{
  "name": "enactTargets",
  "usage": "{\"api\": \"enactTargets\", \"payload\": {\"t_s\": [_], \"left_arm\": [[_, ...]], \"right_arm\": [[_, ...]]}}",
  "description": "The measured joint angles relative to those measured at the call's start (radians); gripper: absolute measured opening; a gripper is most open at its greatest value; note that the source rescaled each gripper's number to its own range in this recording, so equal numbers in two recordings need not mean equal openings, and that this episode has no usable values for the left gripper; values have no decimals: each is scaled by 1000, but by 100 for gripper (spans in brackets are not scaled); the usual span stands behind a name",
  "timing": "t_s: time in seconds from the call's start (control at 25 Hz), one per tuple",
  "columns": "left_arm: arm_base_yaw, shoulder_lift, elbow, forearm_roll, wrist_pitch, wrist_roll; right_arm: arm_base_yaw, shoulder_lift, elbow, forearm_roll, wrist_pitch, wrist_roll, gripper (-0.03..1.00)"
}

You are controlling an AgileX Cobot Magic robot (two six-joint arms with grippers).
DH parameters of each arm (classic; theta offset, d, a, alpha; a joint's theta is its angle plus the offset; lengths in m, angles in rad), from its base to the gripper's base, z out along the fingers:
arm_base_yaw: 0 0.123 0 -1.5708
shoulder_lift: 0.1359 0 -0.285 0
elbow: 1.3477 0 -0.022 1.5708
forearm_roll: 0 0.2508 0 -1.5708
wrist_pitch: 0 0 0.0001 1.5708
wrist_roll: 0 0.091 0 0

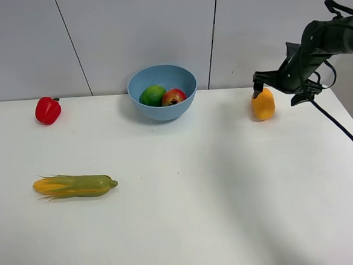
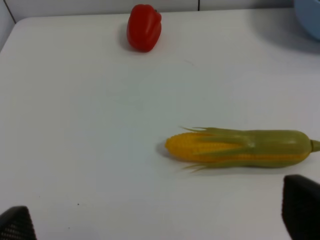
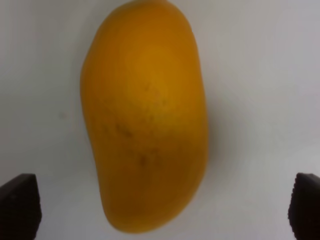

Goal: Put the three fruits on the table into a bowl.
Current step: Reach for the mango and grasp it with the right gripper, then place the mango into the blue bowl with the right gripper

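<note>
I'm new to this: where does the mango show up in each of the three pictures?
Exterior high: the mango stands at the back right of the table, just below the right arm's jaws.
Right wrist: the mango fills the middle, lying on the table between the two dark tips of the open jaws.
Left wrist: not in it.
Shared landmark: the white table, seen in all three views.

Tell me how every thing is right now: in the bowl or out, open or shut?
bowl: upright on the table, holds two fruits
green fruit: in the bowl
pomegranate: in the bowl
mango: on the table, ungripped
bell pepper: on the table
corn cob: lying flat on the table
right end effector: open, straddling the mango
left end effector: open, empty
</note>
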Motion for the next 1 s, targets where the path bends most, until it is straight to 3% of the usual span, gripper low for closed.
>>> {"api": "enactTargets", "payload": {"t_s": [0.52,0.6,0.64,0.72,0.76,1.0], "left_arm": [[0,0,0,0,0,0],[0,0,0,0,0,0],[0,0,0,0,0,0],[0,0,0,0,0,0],[0,0,0,0,0,0],[0,0,0,0,0,0]], "right_arm": [[0,128,-83,26,-13,-15,99],[0,141,-86,30,-17,-17,87],[0,142,-88,32,-18,-17,70],[0,143,-89,35,-20,-18,16],[0,143,-90,35,-22,-18,0],[0,134,-90,34,7,-38,1]]}}
